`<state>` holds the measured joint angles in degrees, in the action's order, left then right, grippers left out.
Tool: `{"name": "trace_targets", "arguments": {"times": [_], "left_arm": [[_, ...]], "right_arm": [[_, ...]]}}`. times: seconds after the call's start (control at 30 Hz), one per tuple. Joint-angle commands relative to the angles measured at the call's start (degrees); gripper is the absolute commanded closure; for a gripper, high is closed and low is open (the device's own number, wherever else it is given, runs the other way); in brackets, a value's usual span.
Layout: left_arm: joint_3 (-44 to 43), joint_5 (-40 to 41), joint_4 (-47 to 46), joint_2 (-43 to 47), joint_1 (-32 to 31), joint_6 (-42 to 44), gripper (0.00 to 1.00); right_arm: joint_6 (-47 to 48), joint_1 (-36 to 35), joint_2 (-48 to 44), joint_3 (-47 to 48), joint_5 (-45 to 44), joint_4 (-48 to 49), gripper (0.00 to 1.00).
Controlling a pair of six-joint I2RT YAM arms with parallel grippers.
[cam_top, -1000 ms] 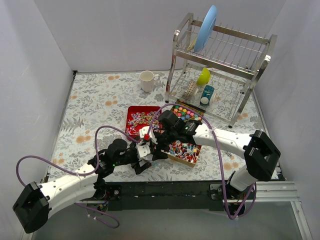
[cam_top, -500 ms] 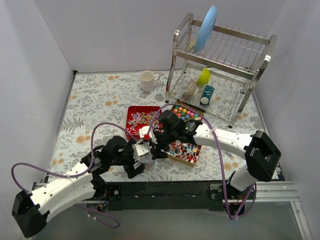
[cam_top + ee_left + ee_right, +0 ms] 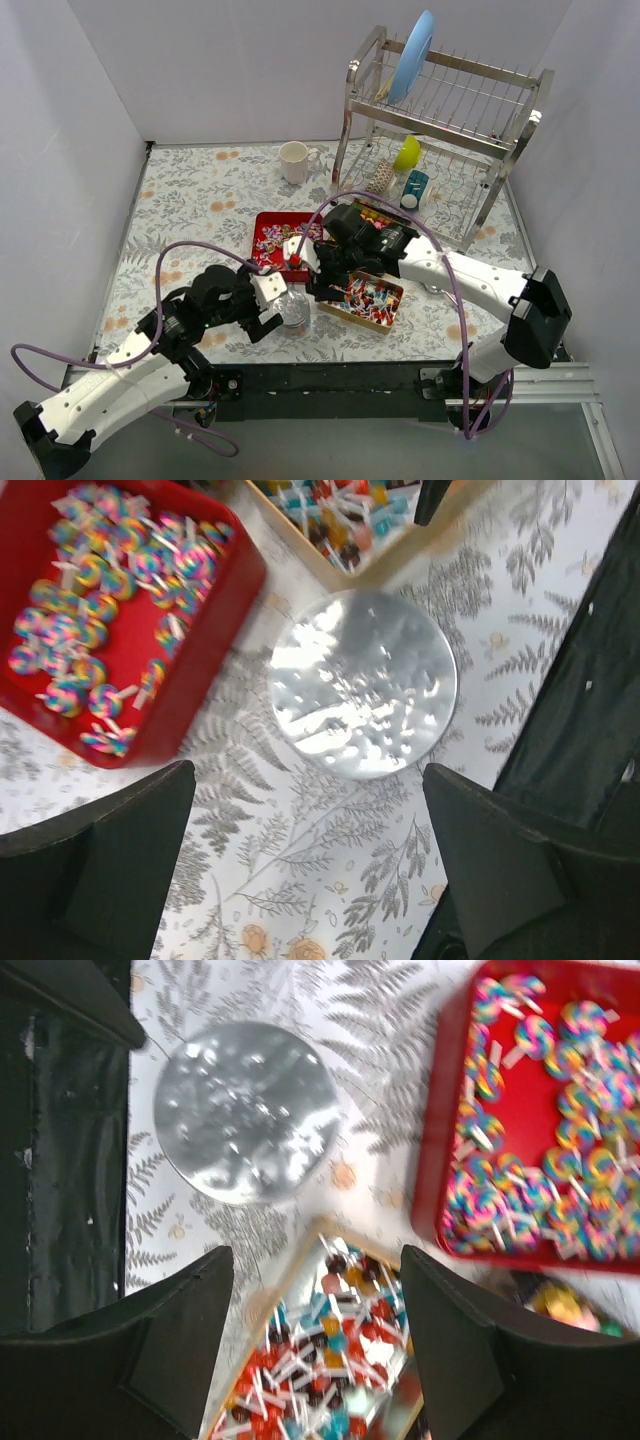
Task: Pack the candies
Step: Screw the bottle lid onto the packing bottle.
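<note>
The step in hand was most likely drawing both grippers back from the lidded clear round container (image 3: 362,685), which stood on the floral tablecloth (image 3: 300,880) just near of the red tray (image 3: 215,630) and left of the gold tray (image 3: 300,1250). The right gripper (image 3: 315,1255) hung spread and empty above the gold tray's near-left corner, where the red and blue wrapped candies (image 3: 320,1360) lay in a loose heap. The swirl lollipops (image 3: 90,610) filled the red tray. To do it well, the fingers should move clear of the lidded container without knocking it. The left gripper (image 3: 268,305), released wide with nothing in it, sat just left of the container. No brand, label or writing was legible; the teal can (image 3: 414,188) in the dish rack (image 3: 520,100) was too small to read.
</note>
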<state>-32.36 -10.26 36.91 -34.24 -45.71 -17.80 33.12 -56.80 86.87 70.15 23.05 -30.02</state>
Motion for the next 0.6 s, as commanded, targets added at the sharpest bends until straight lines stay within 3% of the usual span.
{"name": "trace_targets", "arguments": {"times": [0.0,0.1,0.2,0.23,0.33,0.43,0.57], "left_arm": [[-8.2,6.9,-0.6,-0.5,1.7,-2.6,0.02],[-15.8,11.8,-8.1,-3.3,4.6,-9.7,0.02],[-21.5,6.7,-11.9,-7.9,9.7,-23.5,0.02],[-21.6,7.4,-12.6,-9.3,10.6,-31.0,0.02],[-18.4,5.9,-16.2,-11.5,11.3,-37.4,0.02],[-10.7,7.0,-27.9,-11.6,9.7,-37.4,0.02],[-0.4,14.4,-50.7,-11.9,4.8,-23.5,0.02]], "right_arm": [[-3.9,3.5,-5.5,6.0,-5.4,-7.2,0.25],[-8.0,9.7,-7.1,10.1,-6.9,-9.6,0.23],[-10.0,18.4,-7.8,12.5,-8.5,-9.4,0.21],[-10.4,20.4,-7.4,13.1,-9.2,-9.3,0.2],[-11.3,26.0,-6.1,14.5,-10.5,-8.8,0.2],[-11.6,28.2,-7.0,12.0,-10.7,-6.1,0.2],[-11.7,30.2,-6.7,9.7,-9.3,-5.2,0.19]]}}
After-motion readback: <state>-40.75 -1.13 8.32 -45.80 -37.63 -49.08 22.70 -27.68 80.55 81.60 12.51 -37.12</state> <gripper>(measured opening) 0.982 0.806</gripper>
